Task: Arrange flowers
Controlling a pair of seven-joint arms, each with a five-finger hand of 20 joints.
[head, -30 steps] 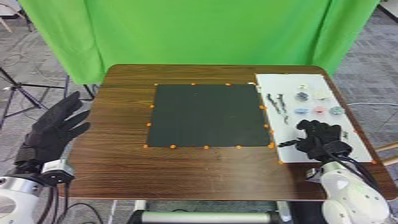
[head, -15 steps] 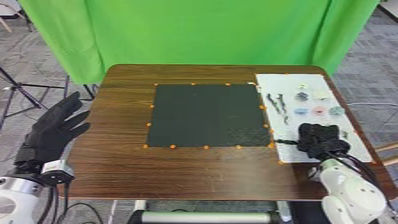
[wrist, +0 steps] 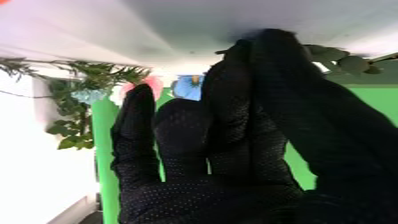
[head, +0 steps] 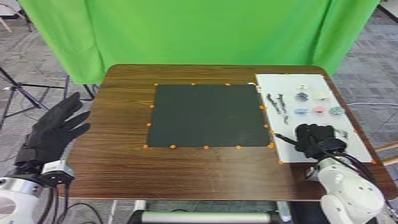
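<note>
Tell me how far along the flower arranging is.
Likely just starting: no flowers are on the black mat. The right robot hand is at the white board, closing on a thin dark twig. The blue flower, pink flower and dark twigs there are apparently still to be arranged.

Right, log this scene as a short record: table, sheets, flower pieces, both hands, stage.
Table: brown wood, with a green curtain behind it
Centre: dark sheet, orange markers along its edges
Right side: white sheet
Flowers: pink flower between blue flower and pale teal flower
Stems: thin dark twigs on the white sheet's left part
Left hand: open, by the table's left edge
Right hand: nearly closed, at the white sheet's near part
Stage: flowers on the white sheet, apparently not yet arranged
</note>
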